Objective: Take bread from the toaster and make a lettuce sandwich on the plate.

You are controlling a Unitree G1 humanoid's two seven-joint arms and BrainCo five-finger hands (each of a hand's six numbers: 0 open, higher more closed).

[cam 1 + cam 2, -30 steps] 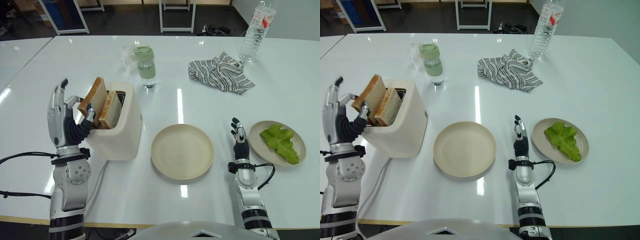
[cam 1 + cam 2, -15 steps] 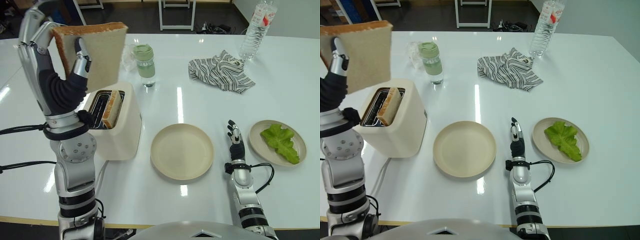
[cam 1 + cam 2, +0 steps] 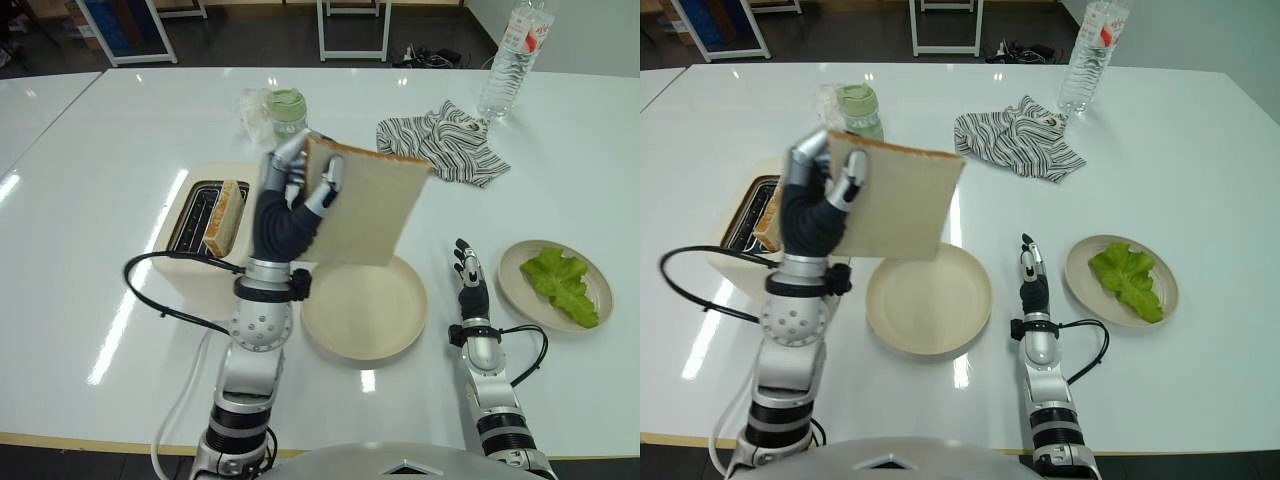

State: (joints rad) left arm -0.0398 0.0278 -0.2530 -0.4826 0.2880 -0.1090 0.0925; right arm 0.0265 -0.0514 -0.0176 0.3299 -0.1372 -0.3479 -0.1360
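Observation:
My left hand (image 3: 285,205) is shut on a slice of bread (image 3: 365,205), held upright in the air over the left part of the empty cream plate (image 3: 375,325). A second slice (image 3: 226,216) stands in a slot of the cream toaster (image 3: 190,245) on the left. A lettuce leaf (image 3: 560,282) lies on a small plate (image 3: 592,318) at the right. My right hand (image 3: 470,285) rests on the table between the two plates, its fingers straight and holding nothing.
A green-lidded bottle (image 3: 289,122) stands behind the toaster. A striped cloth (image 3: 440,147) lies at the back right, with a clear water bottle (image 3: 510,60) beyond it. The toaster's cable (image 3: 170,305) loops down toward the table's front edge.
My left hand has carried the slice from high above the toaster down and to the right, over the plate's left part. My right hand has stayed put.

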